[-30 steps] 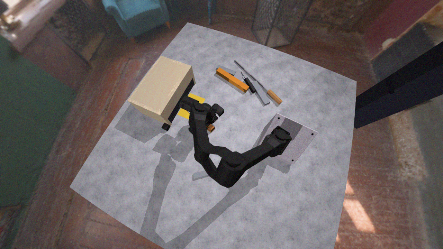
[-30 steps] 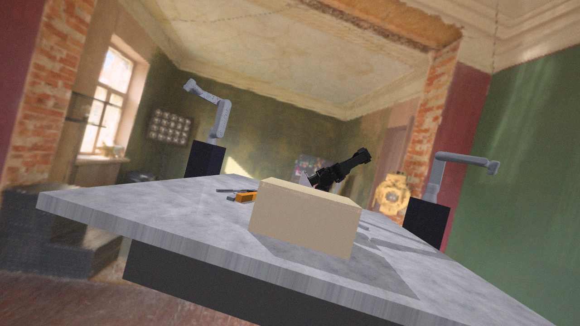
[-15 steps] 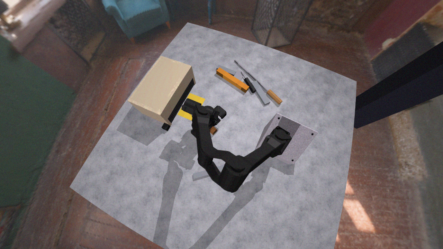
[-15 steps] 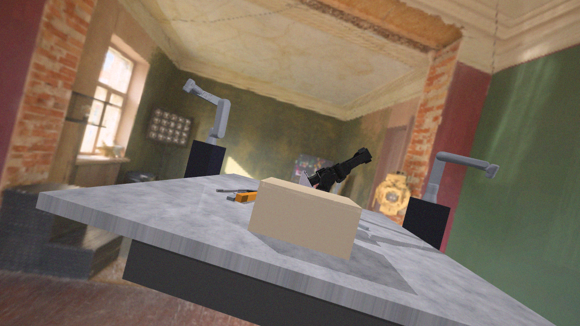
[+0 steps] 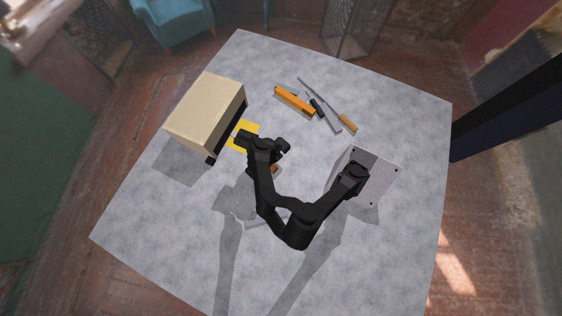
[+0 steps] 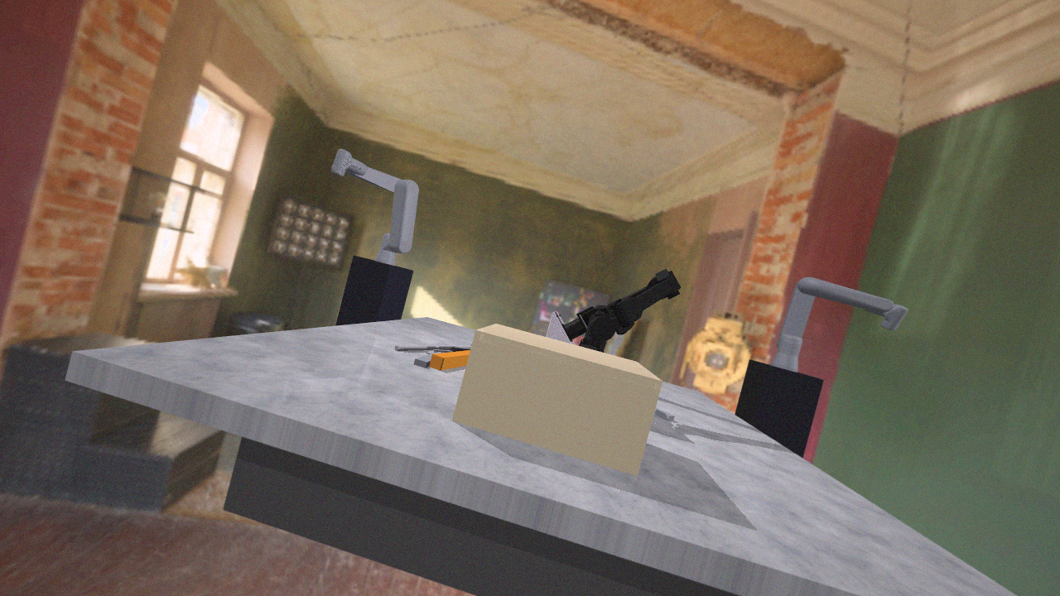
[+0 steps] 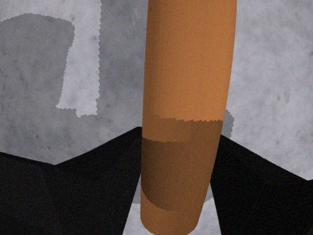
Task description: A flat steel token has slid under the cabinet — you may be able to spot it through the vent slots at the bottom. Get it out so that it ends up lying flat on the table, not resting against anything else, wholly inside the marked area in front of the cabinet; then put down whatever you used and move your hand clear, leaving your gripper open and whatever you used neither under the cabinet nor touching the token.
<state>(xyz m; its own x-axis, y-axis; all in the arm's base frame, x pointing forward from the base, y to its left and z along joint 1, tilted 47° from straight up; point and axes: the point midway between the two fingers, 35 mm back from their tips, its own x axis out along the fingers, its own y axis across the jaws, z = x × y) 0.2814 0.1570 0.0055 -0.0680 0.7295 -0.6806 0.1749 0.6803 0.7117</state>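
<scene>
Gripper clamped on our orange handle | cabinet just beyond | token unseen

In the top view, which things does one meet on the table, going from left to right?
Beige cabinet → yellow marked area → hand shut on an orange handle → orange bar → black-handled tool → orange-handled tool → arm's base plate.
</scene>
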